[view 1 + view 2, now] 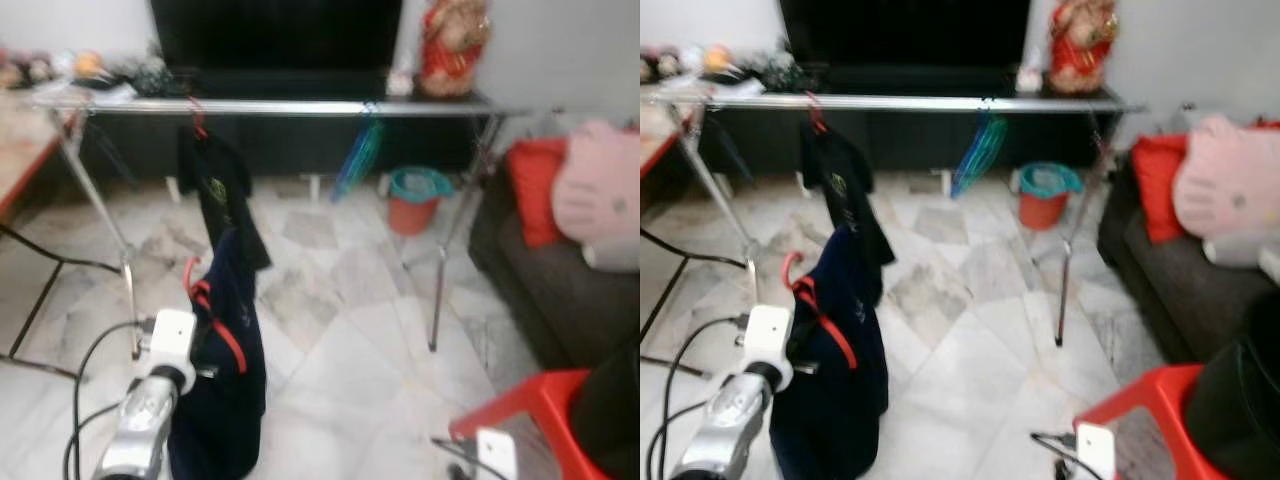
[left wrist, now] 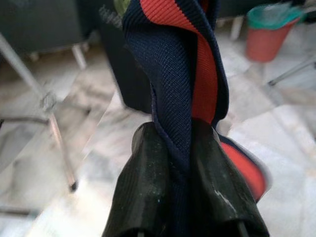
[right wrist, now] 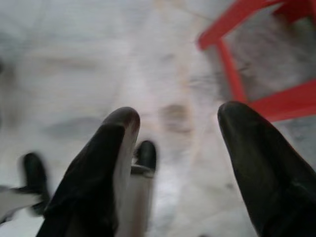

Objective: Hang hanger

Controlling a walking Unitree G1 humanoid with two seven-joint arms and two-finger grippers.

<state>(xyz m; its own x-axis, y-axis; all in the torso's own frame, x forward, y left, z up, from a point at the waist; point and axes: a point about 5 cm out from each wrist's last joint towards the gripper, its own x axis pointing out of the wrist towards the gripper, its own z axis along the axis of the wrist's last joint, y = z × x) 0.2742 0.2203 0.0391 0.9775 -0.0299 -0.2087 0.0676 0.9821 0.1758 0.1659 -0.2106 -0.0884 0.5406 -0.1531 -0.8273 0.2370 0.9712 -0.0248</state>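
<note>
- While the robot is facing the drying rack, the left eye view is showing the left gripper [image 1: 205, 335] at lower left, carrying a dark navy garment [image 1: 225, 390] on a red hanger [image 1: 195, 285]; the hook is sitting well below the silver rail [image 1: 300, 106] running across the top, where a black shirt [image 1: 215, 195] and some blue hangers [image 1: 357, 160] are already hanging.
- From the right eye view, the same load is hanging at lower left, near the rack but not on it, so I judge the lifting and hooking are yet to come.
- Looking along the left wrist, the fingers [image 2: 148, 197] are pinching the navy-and-red cloth tightly.
- Over at the right wrist, the right gripper [image 3: 177, 163] is hanging spread apart, gripping nothing, above the marble floor [image 3: 98, 59] beside a red stool [image 3: 266, 98].
</note>
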